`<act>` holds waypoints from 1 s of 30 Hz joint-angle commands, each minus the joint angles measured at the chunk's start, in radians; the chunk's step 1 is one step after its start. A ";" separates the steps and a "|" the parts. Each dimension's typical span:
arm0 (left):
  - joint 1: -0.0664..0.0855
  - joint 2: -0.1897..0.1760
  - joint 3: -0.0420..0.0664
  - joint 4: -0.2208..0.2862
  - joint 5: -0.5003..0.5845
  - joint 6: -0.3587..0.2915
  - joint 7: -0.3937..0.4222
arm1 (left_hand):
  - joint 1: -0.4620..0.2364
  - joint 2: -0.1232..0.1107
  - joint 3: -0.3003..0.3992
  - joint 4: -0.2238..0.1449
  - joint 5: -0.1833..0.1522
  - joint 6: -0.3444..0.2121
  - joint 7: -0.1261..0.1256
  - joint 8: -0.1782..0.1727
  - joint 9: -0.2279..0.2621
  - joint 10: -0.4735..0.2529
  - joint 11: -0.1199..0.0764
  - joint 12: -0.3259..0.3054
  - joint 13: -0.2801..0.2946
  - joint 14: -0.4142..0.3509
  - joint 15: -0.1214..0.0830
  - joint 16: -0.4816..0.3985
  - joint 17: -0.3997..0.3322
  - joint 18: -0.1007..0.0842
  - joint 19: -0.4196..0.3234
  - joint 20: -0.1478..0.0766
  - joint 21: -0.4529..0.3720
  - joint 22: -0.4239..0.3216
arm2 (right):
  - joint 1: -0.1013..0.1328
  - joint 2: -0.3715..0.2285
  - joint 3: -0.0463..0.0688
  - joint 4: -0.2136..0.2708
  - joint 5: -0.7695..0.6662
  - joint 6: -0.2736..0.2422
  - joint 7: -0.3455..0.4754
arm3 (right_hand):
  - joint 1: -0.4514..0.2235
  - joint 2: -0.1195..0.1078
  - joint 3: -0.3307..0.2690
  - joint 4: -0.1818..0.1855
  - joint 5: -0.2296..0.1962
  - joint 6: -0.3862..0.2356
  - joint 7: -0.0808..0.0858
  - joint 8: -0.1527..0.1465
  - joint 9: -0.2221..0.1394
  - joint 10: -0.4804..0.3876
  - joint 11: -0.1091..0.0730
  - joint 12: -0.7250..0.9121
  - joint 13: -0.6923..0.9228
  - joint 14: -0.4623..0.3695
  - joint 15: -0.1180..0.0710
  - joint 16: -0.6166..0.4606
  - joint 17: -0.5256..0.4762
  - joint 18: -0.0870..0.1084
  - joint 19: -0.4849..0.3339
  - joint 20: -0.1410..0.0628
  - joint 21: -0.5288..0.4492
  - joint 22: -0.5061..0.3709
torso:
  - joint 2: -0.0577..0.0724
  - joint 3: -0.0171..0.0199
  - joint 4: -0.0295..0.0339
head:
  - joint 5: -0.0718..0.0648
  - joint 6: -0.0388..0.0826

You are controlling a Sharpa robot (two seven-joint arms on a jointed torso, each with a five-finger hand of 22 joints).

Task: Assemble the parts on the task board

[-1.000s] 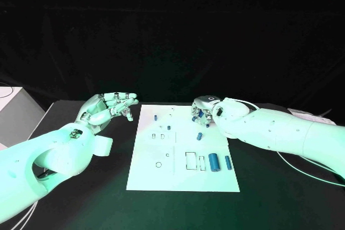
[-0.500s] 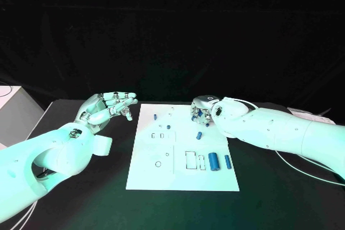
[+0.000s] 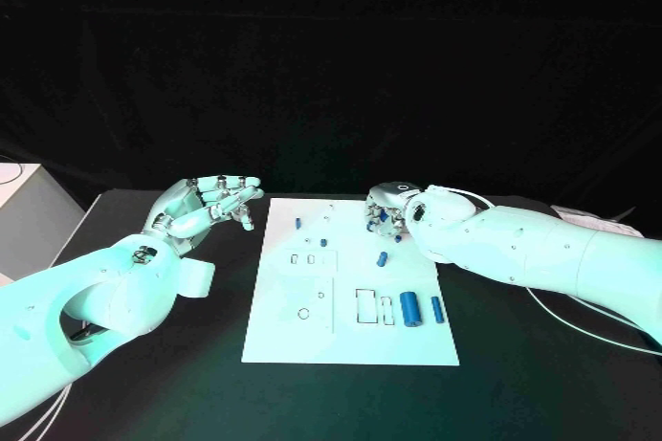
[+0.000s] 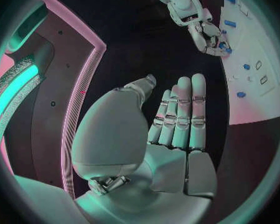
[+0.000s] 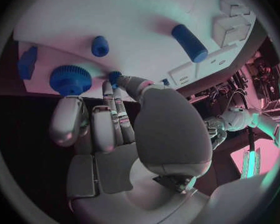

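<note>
The task board [image 3: 345, 317] is plain white, with raised white holders with slots and holes on it. Just beyond the right robot hand [image 5: 124, 134], a toothed gear [image 5: 70, 79] is deep blue, as are the small round peg [image 5: 100, 46] and the longer cylinder [image 5: 190, 43] near it. Both robot hands are silver on white arms; the left robot hand [image 3: 209, 204] shows dark seams. The table [image 3: 165, 393] is black.
</note>
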 commanded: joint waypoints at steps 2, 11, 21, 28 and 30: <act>0.000 0.000 0.001 0.001 -0.002 -0.002 0.003 | 0.005 0.003 -0.001 -0.004 -0.001 0.000 0.002 -0.002 0.001 0.001 0.002 0.003 0.001 -0.005 -0.001 0.004 0.000 0.006 -0.009 -0.001 0.006 0.002 | -0.001 -0.001 0.000 0.010 -0.009 -0.038 -0.017 | 0.000 0.014 0.008 -0.002 0.006 0.008 0.000 0.006 0.007 0.009 -0.002 0.000 0.000 0.030 -0.004 0.007 0.000 -0.010 0.002 -0.006 0.008 0.005 | 0.001 0.0003 -0.0011 | 0.001 0.003; 0.000 0.000 0.001 -0.002 -0.002 -0.003 0.003 | 0.008 0.003 -0.001 -0.005 -0.001 -0.001 0.002 -0.002 0.001 -0.001 0.003 0.002 0.001 -0.006 -0.001 0.004 0.000 0.006 -0.009 -0.001 0.007 0.002 | 0.005 -0.015 0.004 0.053 -0.029 -0.162 -0.047 | 0.005 0.012 0.014 -0.013 0.010 0.009 0.002 0.012 0.014 0.015 -0.002 0.001 0.001 0.030 -0.005 0.010 0.002 -0.013 0.007 -0.006 0.023 0.026 | 0.000 -0.0010 -0.0010 | 0.003 0.011; 0.000 -0.001 0.001 -0.005 -0.002 -0.004 0.004 | 0.008 0.003 -0.001 -0.005 -0.001 -0.001 0.002 -0.002 0.001 -0.001 0.003 0.002 0.001 -0.006 -0.001 0.004 0.000 0.006 -0.009 -0.001 0.007 0.002 | 0.018 0.021 0.008 0.040 -0.040 -0.288 -0.052 | -0.001 0.002 0.022 -0.022 0.021 0.006 0.004 0.016 0.024 0.016 0.000 -0.001 -0.001 0.031 -0.003 0.016 0.009 -0.016 0.011 -0.006 0.038 0.045 | 0.001 -0.0027 0.0025 | 0.003 0.019; 0.000 0.000 0.001 -0.004 -0.002 -0.004 0.005 | 0.008 0.003 -0.001 -0.005 -0.001 -0.001 0.002 -0.002 0.001 -0.001 0.003 0.002 0.001 -0.006 -0.001 0.004 0.000 0.006 -0.009 -0.001 0.007 0.002 | 0.018 0.073 0.009 -0.009 -0.042 -0.314 -0.039 | -0.002 0.001 0.022 -0.023 0.017 0.005 0.004 0.017 0.026 0.015 0.000 -0.001 -0.001 0.032 -0.003 0.017 0.010 -0.017 0.011 -0.006 0.040 0.047 | 0.003 -0.0027 0.0034 | 0.004 0.024; 0.000 0.001 0.001 -0.003 -0.002 -0.004 0.005 | 0.008 0.003 -0.001 -0.005 -0.001 -0.001 0.002 -0.002 0.001 -0.001 0.003 0.002 0.001 -0.006 -0.001 0.004 0.000 0.006 -0.009 -0.001 0.007 0.002 | 0.017 0.092 0.009 -0.031 -0.040 -0.322 -0.033 | -0.001 0.000 0.023 -0.024 0.015 0.004 0.004 0.017 0.026 0.014 0.000 -0.002 -0.002 0.032 -0.003 0.018 0.011 -0.017 0.011 -0.006 0.040 0.047 | 0.003 -0.0035 0.0051 | 0.003 0.025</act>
